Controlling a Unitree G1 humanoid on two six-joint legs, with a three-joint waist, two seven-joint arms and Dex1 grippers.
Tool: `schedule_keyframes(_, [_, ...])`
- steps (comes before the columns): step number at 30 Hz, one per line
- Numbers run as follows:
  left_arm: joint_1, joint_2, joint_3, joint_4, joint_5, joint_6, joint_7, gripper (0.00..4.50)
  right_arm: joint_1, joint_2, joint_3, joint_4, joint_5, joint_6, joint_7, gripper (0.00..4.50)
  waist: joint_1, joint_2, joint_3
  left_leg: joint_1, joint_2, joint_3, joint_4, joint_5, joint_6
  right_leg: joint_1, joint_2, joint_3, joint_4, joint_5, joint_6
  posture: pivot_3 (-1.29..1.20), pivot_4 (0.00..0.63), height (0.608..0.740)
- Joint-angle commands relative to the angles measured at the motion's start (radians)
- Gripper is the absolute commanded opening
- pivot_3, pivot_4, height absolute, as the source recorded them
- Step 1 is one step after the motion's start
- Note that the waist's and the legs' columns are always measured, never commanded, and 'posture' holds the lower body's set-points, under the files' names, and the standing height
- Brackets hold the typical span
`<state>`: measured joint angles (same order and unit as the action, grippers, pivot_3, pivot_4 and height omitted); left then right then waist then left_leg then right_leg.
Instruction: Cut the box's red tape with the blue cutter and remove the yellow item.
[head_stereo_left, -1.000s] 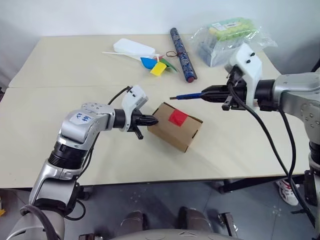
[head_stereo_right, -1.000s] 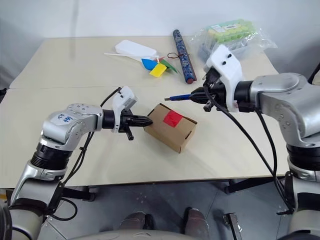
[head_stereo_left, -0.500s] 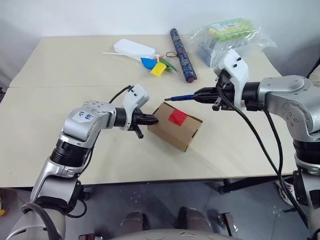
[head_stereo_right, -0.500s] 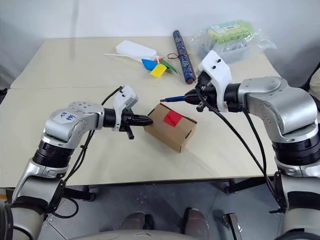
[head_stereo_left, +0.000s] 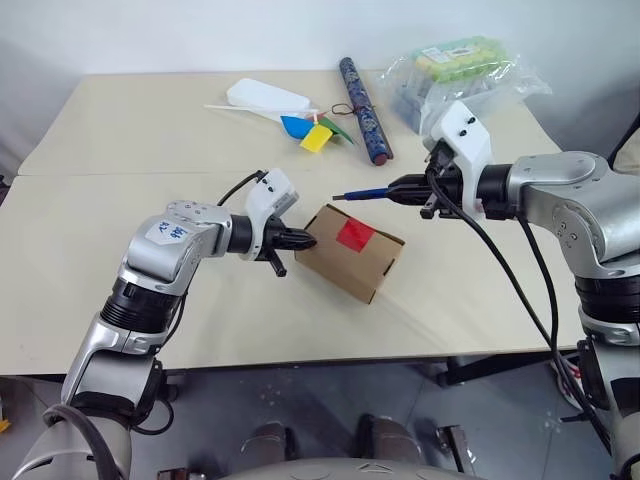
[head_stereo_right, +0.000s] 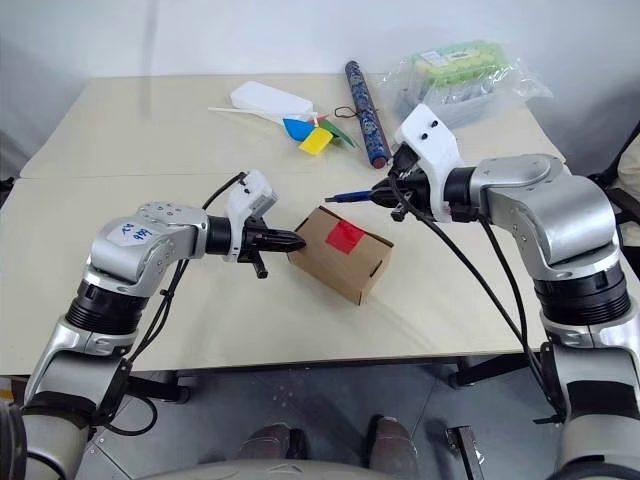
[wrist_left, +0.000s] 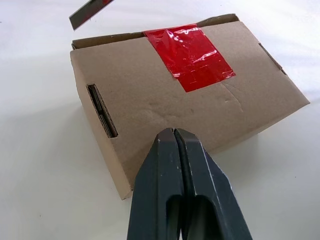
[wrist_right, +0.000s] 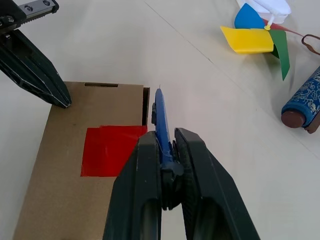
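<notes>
The brown cardboard box (head_stereo_left: 352, 262) lies mid-table with the red tape (head_stereo_left: 355, 234) on its top face. My left gripper (head_stereo_left: 305, 240) is shut and empty, and its tips rest on the box's top face near its left end. My right gripper (wrist_right: 162, 137) is shut on the blue cutter (wrist_right: 160, 117). The cutter is held nearly level just above the far edge of the box, its tip (head_stereo_left: 340, 197) pointing left, close to the tape (wrist_right: 107, 150) and clear of it. The yellow item is out of view.
Along the table's far side lie a dark patterned tube (head_stereo_left: 365, 95), a clear bag of green-topped packs (head_stereo_left: 455, 70), a white flat object (head_stereo_left: 267, 96) and a coloured paper pinwheel (head_stereo_left: 315, 132). A seam (head_stereo_left: 100, 173) crosses the tabletop behind the box.
My right gripper has edged slightly left and down with the cutter, closer to the box's far edge. The left gripper and the box have stayed put.
</notes>
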<state>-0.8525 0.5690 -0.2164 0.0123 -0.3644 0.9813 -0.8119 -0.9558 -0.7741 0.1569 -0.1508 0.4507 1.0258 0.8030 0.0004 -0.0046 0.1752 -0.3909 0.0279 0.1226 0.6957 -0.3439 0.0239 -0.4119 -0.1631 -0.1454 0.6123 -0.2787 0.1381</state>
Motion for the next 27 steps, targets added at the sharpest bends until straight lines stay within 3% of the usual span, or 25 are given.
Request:
schedule_keyframes(1, [-0.006, 0.010, -0.012, -0.003, 0.016, 0.009, -0.007, 0.03, 0.006, -0.012, -0.016, -0.023, -0.006, -0.015, 0.018, 0.14, 0.000, 0.000, 0.000, 0.000, 0.000, 0.000, 0.000, 0.000, 0.000, 0.000, 0.000, 0.000, 0.000, 0.000, 0.000, 0.00, 0.150, 0.740])
schedule_keyframes(27, [-0.031, 0.003, -0.022, 0.037, 0.033, 0.043, -0.001, 0.03, 0.028, 0.000, -0.078, -0.077, 0.037, 0.022, 0.023, 0.14, -0.001, 0.000, 0.000, 0.000, 0.000, 0.000, 0.001, 0.000, 0.000, 0.000, 0.000, 0.000, 0.001, 0.000, 0.000, 0.00, 0.150, 0.740])
